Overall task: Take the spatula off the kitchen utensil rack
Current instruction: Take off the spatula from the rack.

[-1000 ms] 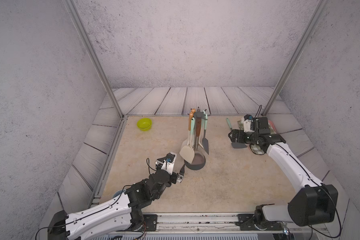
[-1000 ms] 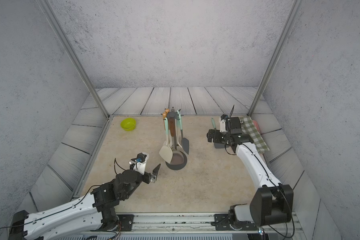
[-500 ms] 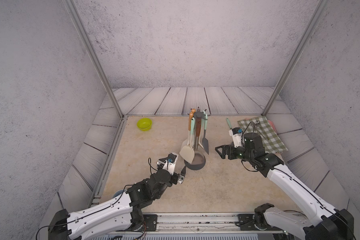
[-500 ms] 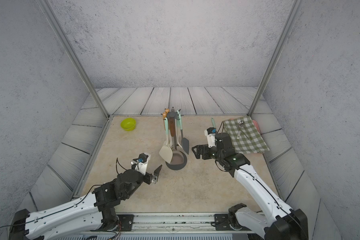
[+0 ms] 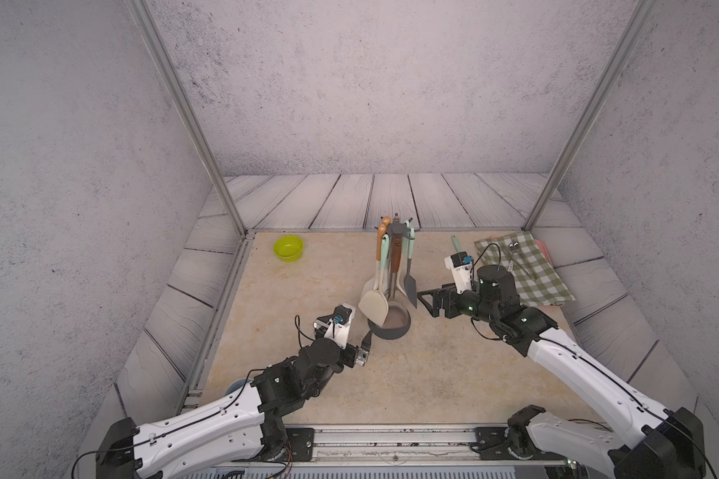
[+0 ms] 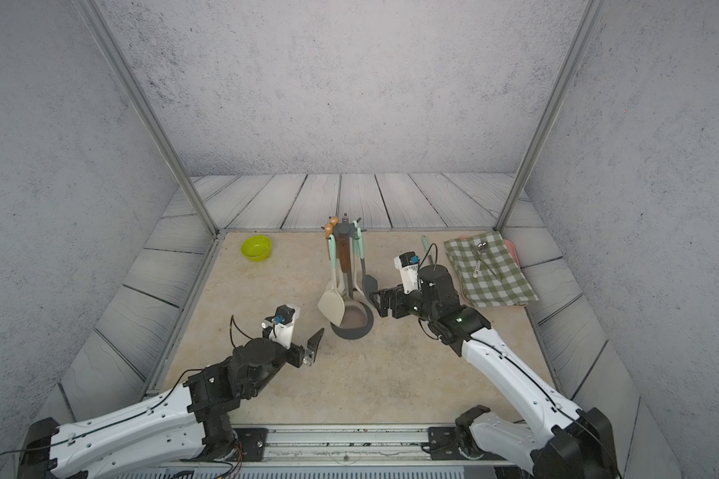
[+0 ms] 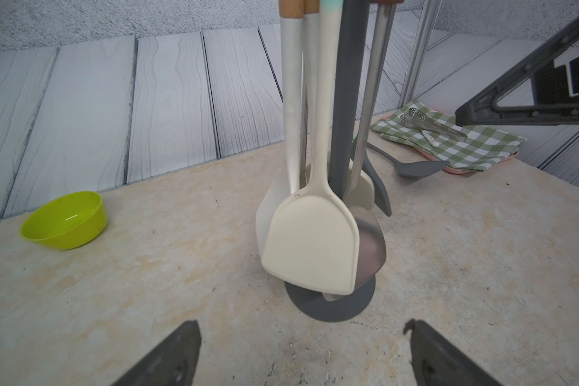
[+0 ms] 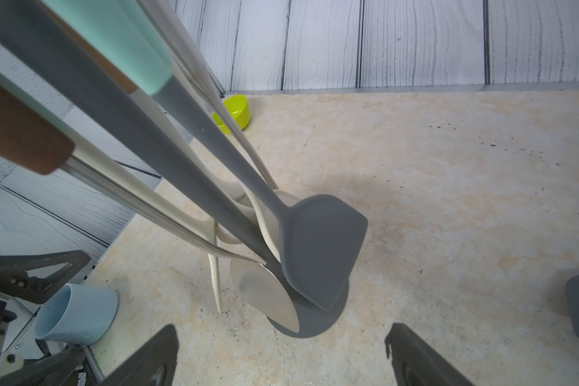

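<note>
I am looking down at a beige stone-look table (image 5: 308,290) with grey walls around it. Two white and black arms reach in from the near edge.

The left gripper (image 7: 301,326) is well above the table, near the rack on its left. Its jaws are spread wide and hold nothing. The right gripper (image 8: 281,329) is on the rack's right, near the hanging blades. Its jaws are also spread wide and empty.

The kitchen utensil rack (image 5: 391,334) stands upright around the middle of the table, a dark grey pole on a round base.

A green checked cloth (image 5: 528,273) lies at the far right corner.

Both spatulas hang on the rack, blades down. The cream spatula (image 7: 310,240) is on the side facing the left gripper. The grey spatula (image 8: 321,247), with a mint handle, is on the side facing the right gripper. A steel spoon (image 8: 264,297) with a brown handle hangs between them.

A second grey turner (image 7: 418,168) lies flat on the table beside the cloth.

A lime green bowl (image 5: 288,247) sits at the far left, well apart from the rack. A pale blue cup (image 8: 77,312) stands by the left arm. Metal tongs (image 7: 432,127) rest on the cloth.
</note>
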Controlling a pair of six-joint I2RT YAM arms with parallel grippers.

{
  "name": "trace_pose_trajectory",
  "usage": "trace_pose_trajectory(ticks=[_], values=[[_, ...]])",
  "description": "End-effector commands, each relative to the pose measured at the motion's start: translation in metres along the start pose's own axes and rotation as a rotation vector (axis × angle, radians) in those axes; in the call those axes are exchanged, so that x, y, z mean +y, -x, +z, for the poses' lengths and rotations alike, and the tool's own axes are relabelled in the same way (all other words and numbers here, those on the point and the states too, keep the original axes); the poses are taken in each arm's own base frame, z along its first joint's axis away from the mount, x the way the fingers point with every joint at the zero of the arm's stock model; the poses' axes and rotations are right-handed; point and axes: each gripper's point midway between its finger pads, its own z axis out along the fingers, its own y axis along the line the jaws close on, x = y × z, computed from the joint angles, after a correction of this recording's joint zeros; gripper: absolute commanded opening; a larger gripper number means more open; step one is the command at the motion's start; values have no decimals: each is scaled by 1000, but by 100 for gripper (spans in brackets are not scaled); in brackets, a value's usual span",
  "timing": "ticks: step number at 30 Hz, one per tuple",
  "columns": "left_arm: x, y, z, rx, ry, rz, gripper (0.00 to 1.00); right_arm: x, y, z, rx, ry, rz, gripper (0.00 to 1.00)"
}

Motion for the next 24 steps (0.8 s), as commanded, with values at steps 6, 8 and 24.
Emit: trace_pose_trajectory(ticks=[6,8,24], values=[[2,5,-3,-15,0,-20,99,4,5,-1,-127,41,-73,88],[1,4,-3,-16,-6,-16,99,10,7,1,-137,80,-71,79],[-14,80,14,-102,-65,-103,99,29,63,18,-222,121,-244,73]])
